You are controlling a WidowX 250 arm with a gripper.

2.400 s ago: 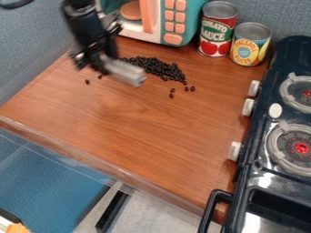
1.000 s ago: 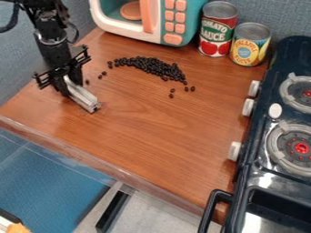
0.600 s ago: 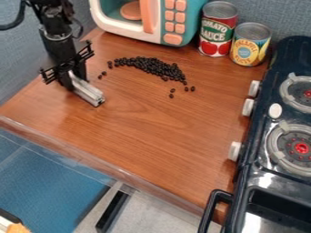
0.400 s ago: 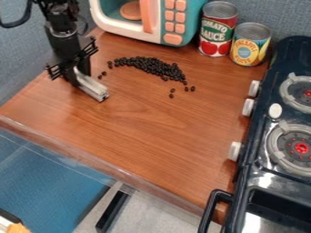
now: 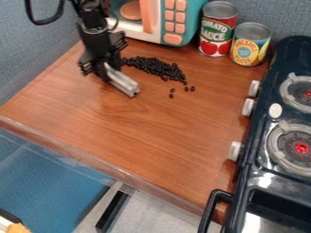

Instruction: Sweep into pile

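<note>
Black gripper (image 5: 132, 93) has moved rightward across the wooden counter (image 5: 139, 136), jaws partly open, nothing between them; dark beans (image 5: 159, 68) lie just beyond, up and to the right, their long band slanting down toward the right

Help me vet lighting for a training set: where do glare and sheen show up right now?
Camera view: a bright white glare patch on the glossy toy stove, at lower right; paler highlights on the metal lid of the tomato sauce can; soft sheen along the wooden counter's front edge.
</note>
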